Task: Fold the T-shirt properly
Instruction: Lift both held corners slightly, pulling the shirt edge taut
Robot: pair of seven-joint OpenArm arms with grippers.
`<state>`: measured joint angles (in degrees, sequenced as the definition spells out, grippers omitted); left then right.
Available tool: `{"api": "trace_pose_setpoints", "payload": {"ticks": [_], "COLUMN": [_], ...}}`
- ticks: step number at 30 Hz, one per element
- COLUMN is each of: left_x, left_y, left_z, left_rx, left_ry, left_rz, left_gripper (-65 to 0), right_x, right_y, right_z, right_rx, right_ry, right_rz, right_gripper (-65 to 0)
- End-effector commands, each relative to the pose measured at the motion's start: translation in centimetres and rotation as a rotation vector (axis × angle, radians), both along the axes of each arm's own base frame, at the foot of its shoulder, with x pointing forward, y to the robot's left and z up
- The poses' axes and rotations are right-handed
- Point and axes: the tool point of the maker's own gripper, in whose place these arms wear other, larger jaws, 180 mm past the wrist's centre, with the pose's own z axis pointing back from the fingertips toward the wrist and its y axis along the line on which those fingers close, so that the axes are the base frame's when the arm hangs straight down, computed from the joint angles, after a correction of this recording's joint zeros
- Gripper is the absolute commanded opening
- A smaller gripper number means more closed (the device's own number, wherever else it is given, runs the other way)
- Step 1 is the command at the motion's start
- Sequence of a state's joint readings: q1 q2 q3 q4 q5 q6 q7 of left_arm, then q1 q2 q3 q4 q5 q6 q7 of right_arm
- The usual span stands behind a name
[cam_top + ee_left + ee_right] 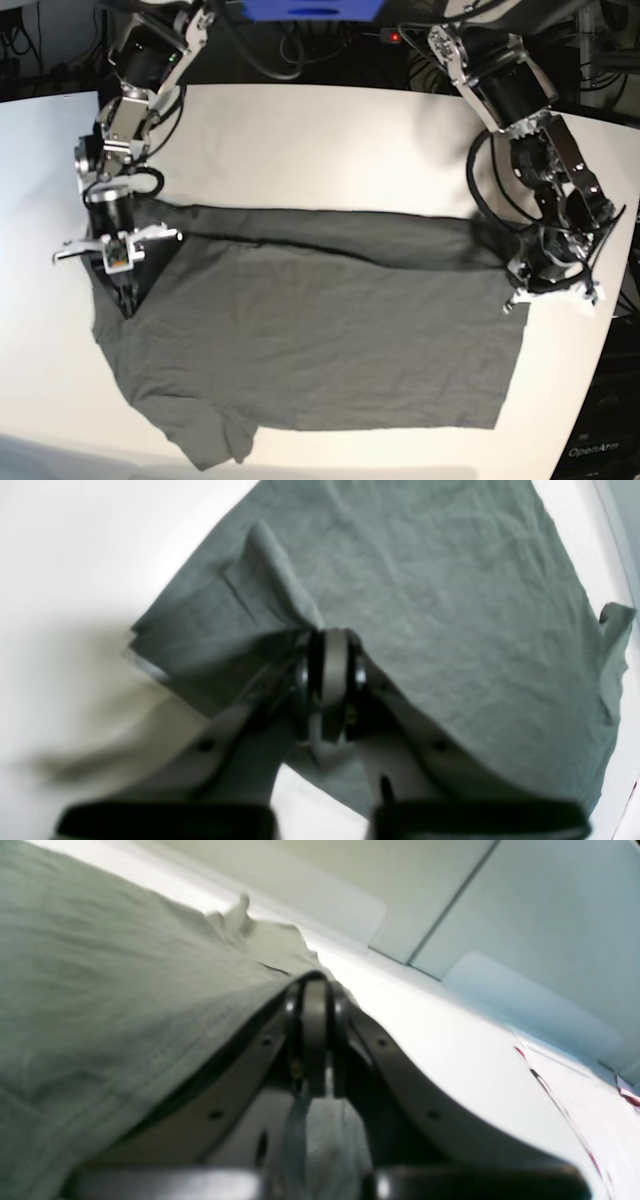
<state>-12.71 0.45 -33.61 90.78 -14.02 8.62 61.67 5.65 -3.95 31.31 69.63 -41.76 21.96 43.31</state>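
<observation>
White table (330,125), T-shirt (320,340) spread, opposite edges pinched in both closed jaws.

A plain white counter (330,140) carries the scene. The dark grey T-shirt (320,330) lies spread on it, wrinkled, one long edge turned over toward the counter's far side and a short sleeve reaching toward its near edge.

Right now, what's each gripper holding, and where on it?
Both are shut on the T-shirt: left gripper and right gripper each pinch a fold of fabric at opposite side edges.
</observation>
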Motion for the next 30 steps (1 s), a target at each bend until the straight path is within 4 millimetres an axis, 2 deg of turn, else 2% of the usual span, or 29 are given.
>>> {"api": "trace_pose_setpoints", "payload": {"ticks": [1,6,12,16,25,30], "left_x": [1.4,1.6,1.7,2.4,2.8,2.7], "left_y": [0.4,0.4,0.4,1.1,0.6,1.4], "left_z": [2.1,2.2,2.4,3.3,1.5,0.2], "left_rx": [0.022,0.021,0.024,0.048,0.014,0.029], "left_ry": [-0.064,-0.069,-0.076,-0.112,-0.07,-0.054], "left_rz": [-0.001,0.0,-0.002,0.015,0.008,0.027], "left_gripper": [-62.1,-62.1,-62.1,-62.2,-62.2,-62.2], "right_x": [0.6,1.6,1.7,2.3,3.3,3.9], "right_y": [-0.5,-0.4,-0.5,-0.1,0.3,0.7], "right_z": [2.0,2.0,2.0,1.9,1.2,0.8], "right_rx": [-0.009,-0.039,-0.04,-0.056,-0.035,-0.026], "right_ry": [-0.059,-0.05,-0.046,-0.039,-0.018,-0.008], "right_rz": [0.01,0.026,0.025,0.036,0.049,0.059], "right_gripper": [-65.0,-65.0,-65.0,-65.0,-65.0,-65.0]}}
